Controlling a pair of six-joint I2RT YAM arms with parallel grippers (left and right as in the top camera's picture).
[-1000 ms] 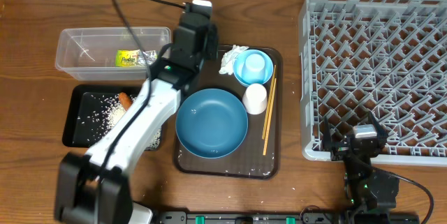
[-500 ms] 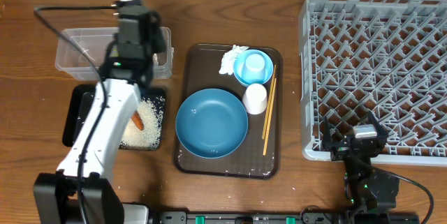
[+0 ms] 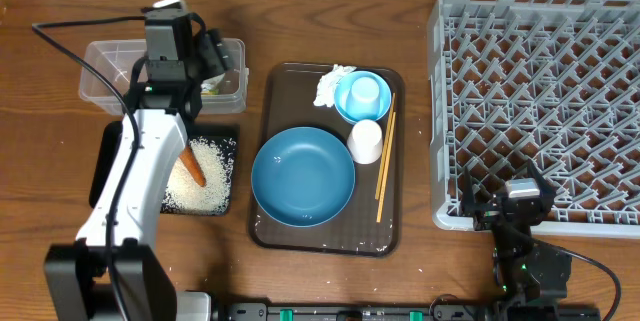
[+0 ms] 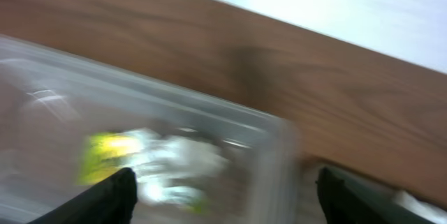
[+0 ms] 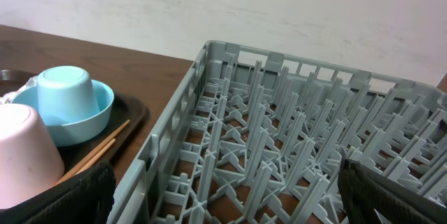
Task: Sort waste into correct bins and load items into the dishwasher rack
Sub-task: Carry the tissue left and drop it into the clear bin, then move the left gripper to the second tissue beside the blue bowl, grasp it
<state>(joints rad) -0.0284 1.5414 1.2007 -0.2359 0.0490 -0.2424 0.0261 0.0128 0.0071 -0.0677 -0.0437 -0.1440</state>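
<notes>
My left gripper (image 3: 212,61) hangs open over the right end of the clear tub (image 3: 105,71), nothing between its fingers. In the blurred left wrist view, the yellow-green wrapper (image 4: 105,155) and white tissue (image 4: 183,162) lie in the tub below the left gripper (image 4: 227,203). Rice (image 3: 200,176) and the carrot (image 3: 192,166) lie in the black tray (image 3: 108,161). The blue dish (image 3: 303,176), light-blue bowl (image 3: 362,96), white cup (image 3: 366,141), chopsticks (image 3: 384,161) and more tissue (image 3: 330,83) rest on the brown serving tray (image 3: 270,81). My right gripper (image 5: 223,203) is open at the near edge of the rack (image 3: 540,101).
The rack (image 5: 279,126) fills the right of the table, its pegs standing upright. The left arm's cable arcs over the table's back left. The bowl (image 5: 66,105) and the cup (image 5: 24,154) show at the left of the right wrist view.
My left arm has swung left from the serving tray's back edge to the clear tub, and its gripper has opened. The right arm has not moved.
</notes>
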